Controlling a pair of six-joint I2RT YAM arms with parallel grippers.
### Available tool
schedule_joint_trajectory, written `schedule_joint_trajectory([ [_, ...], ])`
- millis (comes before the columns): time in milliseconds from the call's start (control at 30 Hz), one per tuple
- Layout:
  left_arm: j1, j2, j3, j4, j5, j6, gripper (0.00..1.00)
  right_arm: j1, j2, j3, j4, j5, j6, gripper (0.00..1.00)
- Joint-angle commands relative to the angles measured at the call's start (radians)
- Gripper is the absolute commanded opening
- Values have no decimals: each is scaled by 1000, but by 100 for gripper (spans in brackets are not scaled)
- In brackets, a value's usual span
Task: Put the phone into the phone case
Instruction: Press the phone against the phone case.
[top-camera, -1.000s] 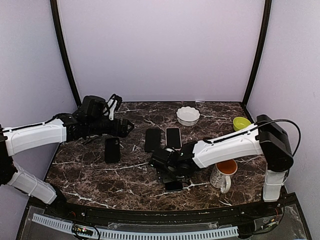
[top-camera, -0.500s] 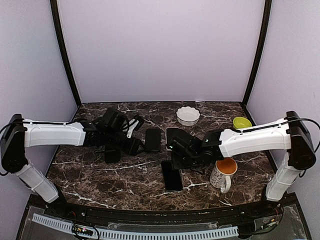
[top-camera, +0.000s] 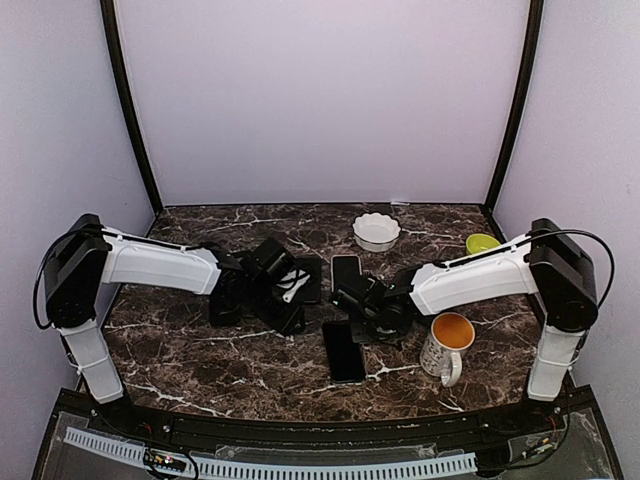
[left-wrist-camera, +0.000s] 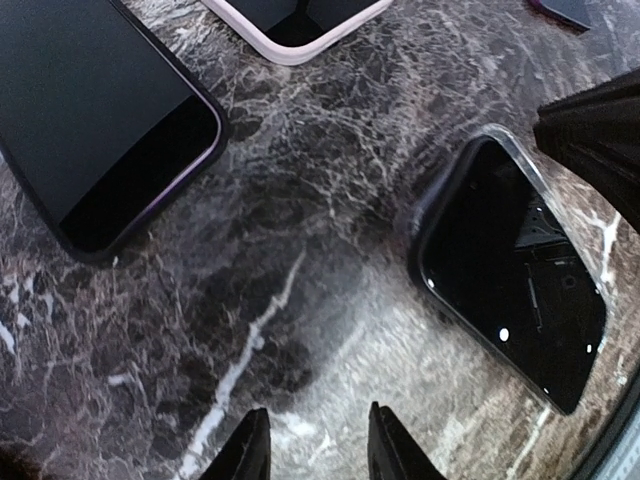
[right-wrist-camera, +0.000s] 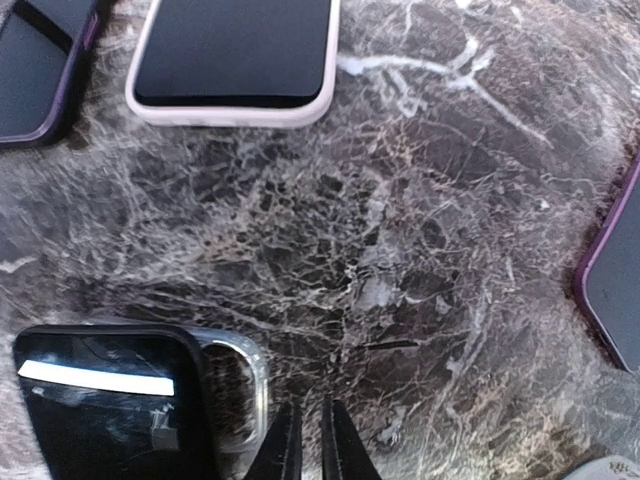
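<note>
Phone: the phone (top-camera: 345, 350) lies flat, screen up, midway along the desk (top-camera: 200, 370) and toward its front edge.
Case: a clear case (right-wrist-camera: 245, 382) shows as a see-through rim around the phone's corner, so the phone appears to be lying askew on it.
Seating: at that corner the rim stands well clear of the black body; it is not pressed home.
Left end effector: the left end effector (left-wrist-camera: 310, 452) hangs above bare marble just beside the phone, fingers partly spread, holding nothing.
Right end effector: the right end effector (right-wrist-camera: 312, 440) has its fingers almost pressed together, empty, beside the same corner.
Others: a pink-cased phone (right-wrist-camera: 235, 45) and a purple-cased phone (left-wrist-camera: 100, 110) lie toward the back edge.
Progress: the phone is not yet seated; it must still be aligned and pushed in.
</note>
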Motion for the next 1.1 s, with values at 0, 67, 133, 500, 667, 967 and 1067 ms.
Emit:
schedule_joint_trajectory([
  [0, -30, 61, 59, -53, -37, 20, 34, -9, 16, -23, 41, -12, -4, 5],
  [67, -36, 81, 72, -55, -45, 14, 32, -9, 7, -39, 79, -24, -20, 3],
  [133, -37, 93, 82, -47, -72, 12, 31, -9, 4, -53, 116, -45, -35, 3],
  [500, -74, 183, 162, -56, -96, 40, 28, -21, 16, -73, 202, -110, -56, 3],
  [667, -106, 202, 161, -46, -84, 24, 25, -22, -9, -76, 240, -135, -56, 3],
  [967, -121, 211, 199, -33, -84, 15, 25, -23, -100, -154, 317, -169, -23, 3],
  [1067, -121, 205, 196, -65, -104, 16, 25, -24, -121, -152, 268, -135, -26, 7],
])
